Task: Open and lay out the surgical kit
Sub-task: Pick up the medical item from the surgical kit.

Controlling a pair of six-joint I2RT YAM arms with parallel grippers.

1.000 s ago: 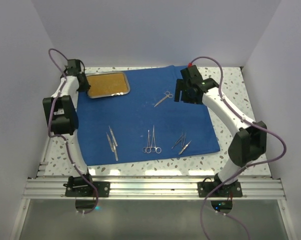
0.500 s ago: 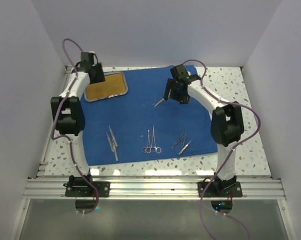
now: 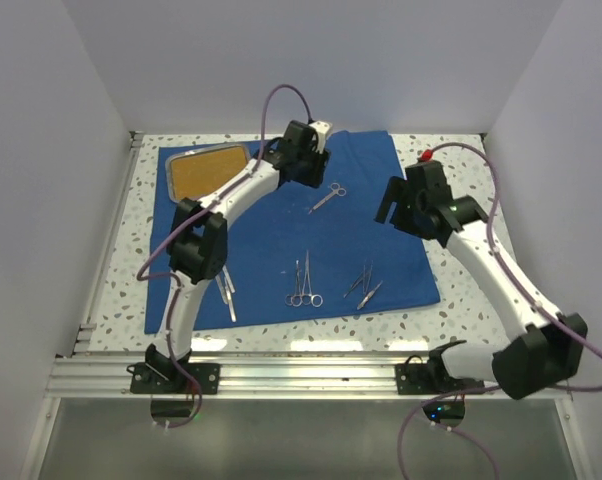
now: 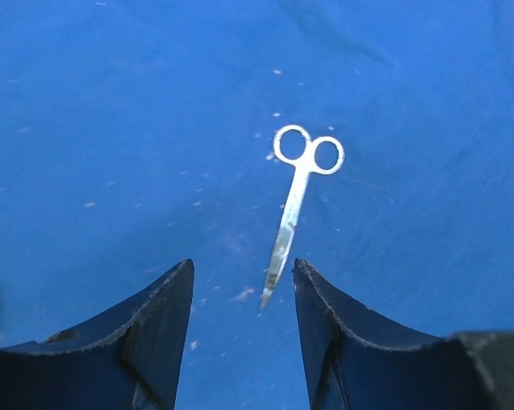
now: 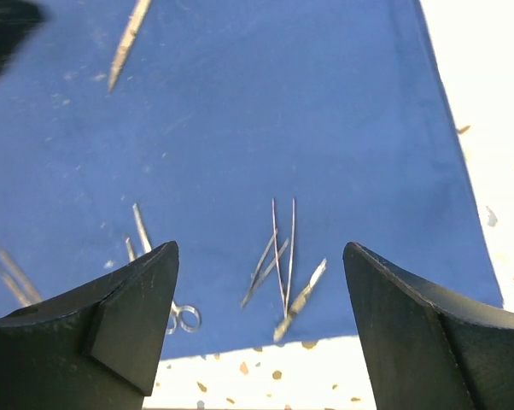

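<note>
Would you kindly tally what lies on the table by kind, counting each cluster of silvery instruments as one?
Blue cloth: 1
Steel tray: 1
Lone scissors: 1
Instrument clusters: 3, namely left cluster, middle cluster, right cluster
Total: 6

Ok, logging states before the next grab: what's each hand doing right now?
Left hand: open, holding nothing, scissors lying just ahead.
Right hand: open, holding nothing.

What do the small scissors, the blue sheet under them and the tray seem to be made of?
Scissors: apparently polished steel, silvery with bright glints. Blue sheet: seemingly cloth, matte, with lint specks. Tray: probably metal, with a grey shiny rim; the orange-brown inside is unclear.
</note>
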